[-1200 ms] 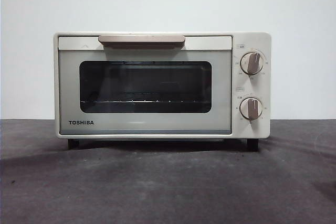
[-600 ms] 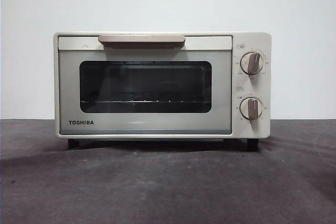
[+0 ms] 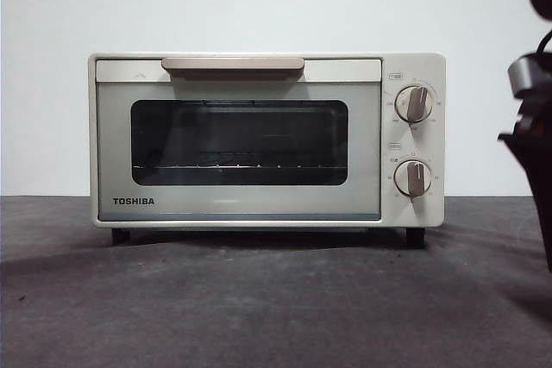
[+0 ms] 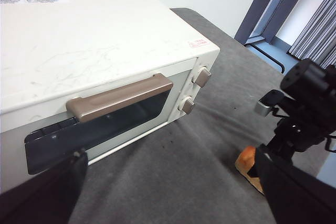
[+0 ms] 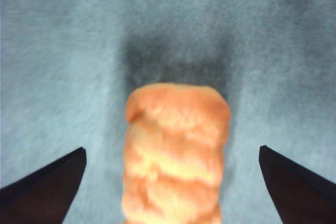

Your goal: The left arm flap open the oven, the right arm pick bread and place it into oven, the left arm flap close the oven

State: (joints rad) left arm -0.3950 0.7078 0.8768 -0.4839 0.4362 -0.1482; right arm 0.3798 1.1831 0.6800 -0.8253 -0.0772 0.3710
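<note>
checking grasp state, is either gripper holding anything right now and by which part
Nothing is held. The right gripper is open, its jaws apart on either side of the bread without touching it. The left gripper is open near the oven.

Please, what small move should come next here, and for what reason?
Probably the left pincer should reach for the beige handle and flap the door down. The oven is shut, while the right pincer, jaws open, already hangs over the bread on the grey cloth; without an open door, the bread has nowhere to go.

The oven (image 3: 266, 140) door reads TOSHIBA (other labels too small to read).
</note>
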